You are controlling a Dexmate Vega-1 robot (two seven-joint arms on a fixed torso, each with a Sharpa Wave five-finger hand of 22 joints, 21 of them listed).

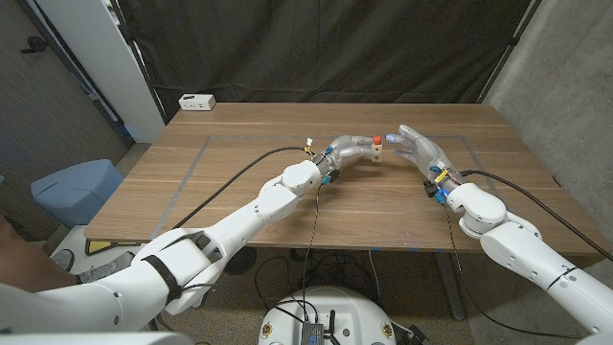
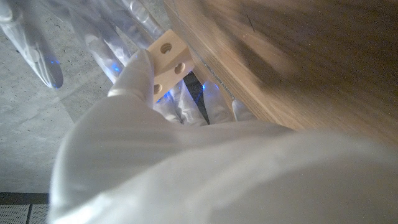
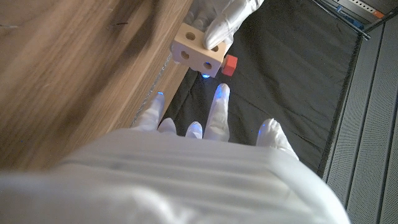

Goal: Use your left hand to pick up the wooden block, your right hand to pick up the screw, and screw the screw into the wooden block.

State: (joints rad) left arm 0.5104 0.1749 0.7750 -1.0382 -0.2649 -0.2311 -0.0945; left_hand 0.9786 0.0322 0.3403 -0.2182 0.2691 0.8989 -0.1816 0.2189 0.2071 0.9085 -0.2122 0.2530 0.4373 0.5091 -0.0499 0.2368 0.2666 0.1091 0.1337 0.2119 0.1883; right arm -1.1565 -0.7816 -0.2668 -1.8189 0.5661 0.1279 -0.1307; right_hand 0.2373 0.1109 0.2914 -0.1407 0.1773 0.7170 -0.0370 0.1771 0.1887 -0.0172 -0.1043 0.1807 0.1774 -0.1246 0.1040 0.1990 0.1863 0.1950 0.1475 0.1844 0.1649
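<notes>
My left hand (image 1: 347, 150) holds a pale wooden block (image 1: 378, 151) above the middle of the table (image 1: 239, 182). A red screw (image 1: 379, 141) sits in the block, its head sticking out. In the right wrist view the block (image 3: 198, 51) shows round holes and the red screw head (image 3: 229, 63) at one side, with the left hand's fingers (image 3: 224, 18) around the block. My right hand (image 1: 419, 146) hovers just right of the block, its fingers (image 3: 214, 112) spread and holding nothing. The left wrist view shows the block (image 2: 166, 62) in my left hand (image 2: 155, 162).
A small white box (image 1: 197, 101) lies at the table's far left corner. Faint tape lines (image 1: 196, 158) mark a rectangle on the tabletop. A blue seat (image 1: 77, 187) stands beside the table's left edge. Black cables (image 1: 244, 168) run along both arms.
</notes>
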